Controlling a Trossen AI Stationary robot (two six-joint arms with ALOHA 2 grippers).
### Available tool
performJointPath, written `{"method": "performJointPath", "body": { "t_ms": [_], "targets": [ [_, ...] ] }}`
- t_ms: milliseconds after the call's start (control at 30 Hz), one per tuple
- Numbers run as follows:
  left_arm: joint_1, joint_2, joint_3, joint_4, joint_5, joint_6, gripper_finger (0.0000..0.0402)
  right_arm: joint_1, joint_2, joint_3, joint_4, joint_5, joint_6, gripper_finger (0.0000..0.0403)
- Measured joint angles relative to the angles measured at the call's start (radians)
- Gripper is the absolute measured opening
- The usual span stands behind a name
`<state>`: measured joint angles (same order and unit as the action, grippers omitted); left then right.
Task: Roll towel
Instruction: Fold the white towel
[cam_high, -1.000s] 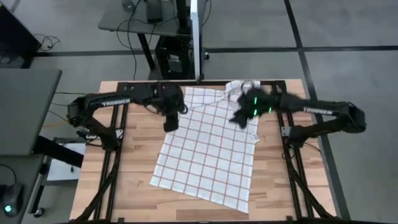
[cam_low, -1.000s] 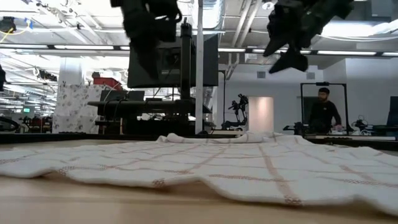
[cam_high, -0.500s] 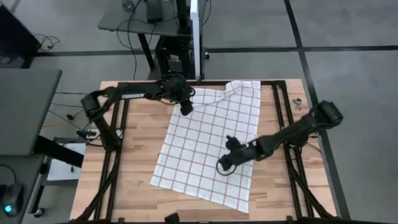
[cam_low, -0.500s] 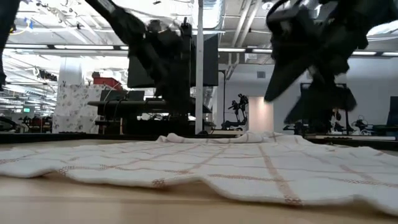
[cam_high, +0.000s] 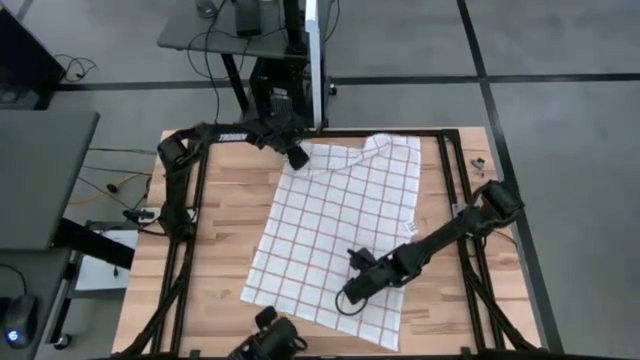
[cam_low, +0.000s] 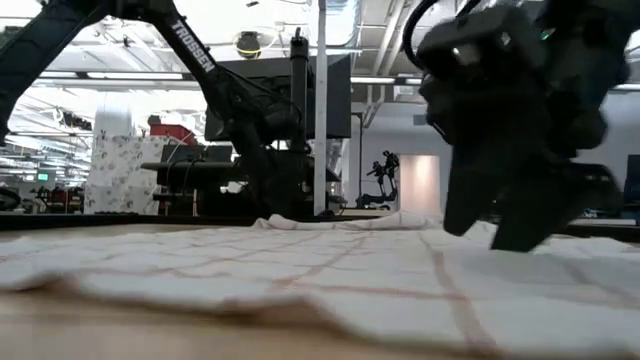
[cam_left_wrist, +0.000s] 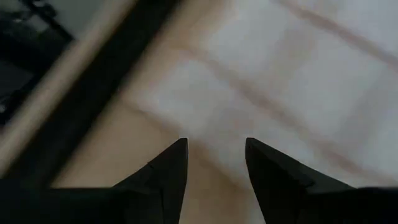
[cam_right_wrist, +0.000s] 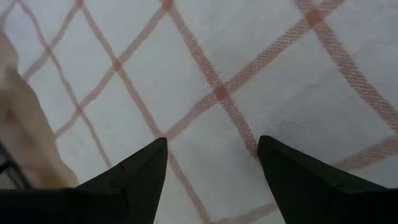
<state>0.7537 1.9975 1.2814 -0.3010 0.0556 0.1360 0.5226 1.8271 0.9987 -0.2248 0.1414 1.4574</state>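
The white towel with red-brown grid lines lies spread on the wooden table, and its far right corner is folded over and rumpled. My left gripper is open, low over the towel's far left corner; the left wrist view shows the towel's edge and bare wood ahead of it. My right gripper is open, low over the towel's near part; in the low view its fingers stand just at the cloth. I cannot tell whether either gripper touches the towel.
Black frame rails run along the table's left, right and far sides. A small dark device sits at the near edge. Small bits of hardware lie by the right rail. Bare wood lies left of the towel.
My right gripper has gone from the towel's far right corner toward the table's near edge and down, low over the towel's near part. My left gripper has gone toward the far edge and down, to the towel's far left corner. The towel has slid slightly toward the near edge.
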Motion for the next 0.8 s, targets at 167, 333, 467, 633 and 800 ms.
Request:
{"method": "performJointPath", "body": {
  "t_ms": [167,333,467,633,800],
  "targets": [
    [0.063,0.0,0.0,-0.001,-0.011,-0.008,0.0146,0.076,-0.003,0.001,0.001,-0.009,0.036,0.0248],
    [0.08,-0.047,0.0,-0.046,0.193,-0.028,0.0146,0.106,-0.004,0.001,-0.005,-0.024,0.038,0.0248],
    [0.021,-0.115,0.004,-0.041,0.349,-0.072,0.0146,0.085,-0.004,0.001,-0.006,-0.025,0.03,0.0248],
    [-0.089,-0.115,0.002,-0.066,0.284,0.032,0.0146,0.055,-0.004,0.0,-0.007,-0.022,-0.014,0.0248],
    [-0.158,-0.053,0.001,-0.091,0.111,0.131,0.0146,0.039,-0.004,0.0,-0.003,-0.018,-0.017,0.0248]
  ]
}}
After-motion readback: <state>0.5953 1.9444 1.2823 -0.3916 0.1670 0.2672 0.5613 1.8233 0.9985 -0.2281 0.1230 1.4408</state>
